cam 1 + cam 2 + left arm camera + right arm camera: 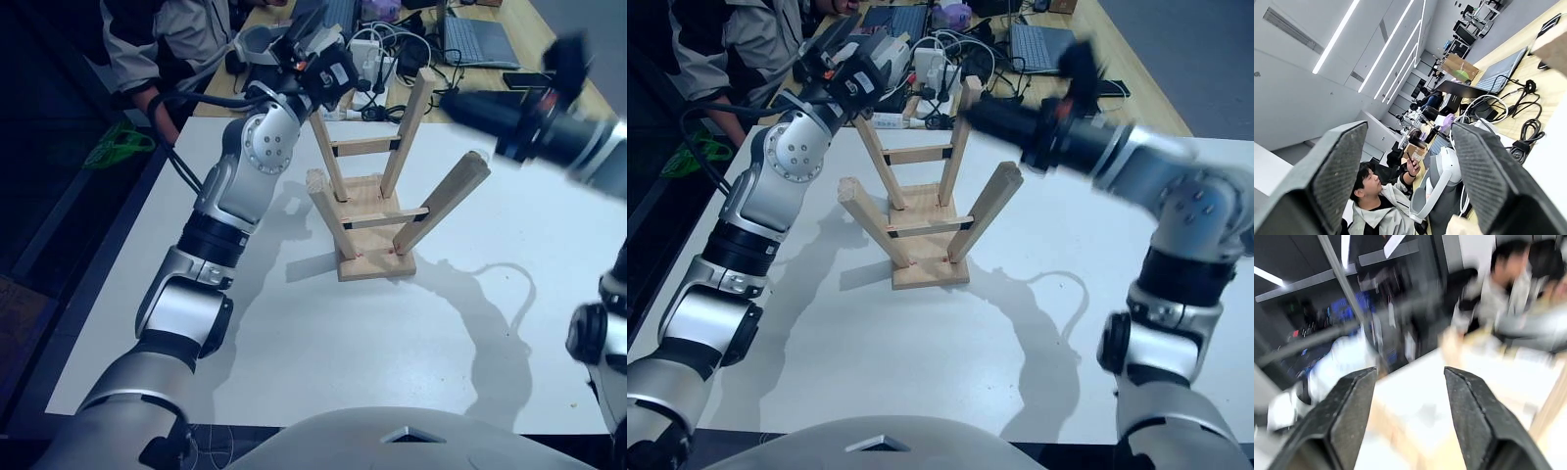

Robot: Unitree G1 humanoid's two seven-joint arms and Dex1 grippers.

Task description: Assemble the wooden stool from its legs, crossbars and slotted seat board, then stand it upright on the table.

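Near the middle of the white table [294, 352] the stool [367, 211] sat upside down, with its seat board [377, 262] flat on the surface and four legs pointing up, joined by crossbars [364, 146]. My left gripper [1409, 132] hung beside the top of the far left leg [328, 152], its fingers spread apart with nothing between them. My right gripper [1410, 372] was up in the air near the far right leg [409, 127], its fingers likewise apart and empty. I judged the stool to be light and stiff, bare wood that the pads should grip without slipping. The joints looked pushed in rather than fixed, so a pull on a leg tip could wrench one loose. I reckoned the safest hold was low on two opposite legs, close to the seat board, with one gripper on each. From there I could roll the stool over onto its feet.
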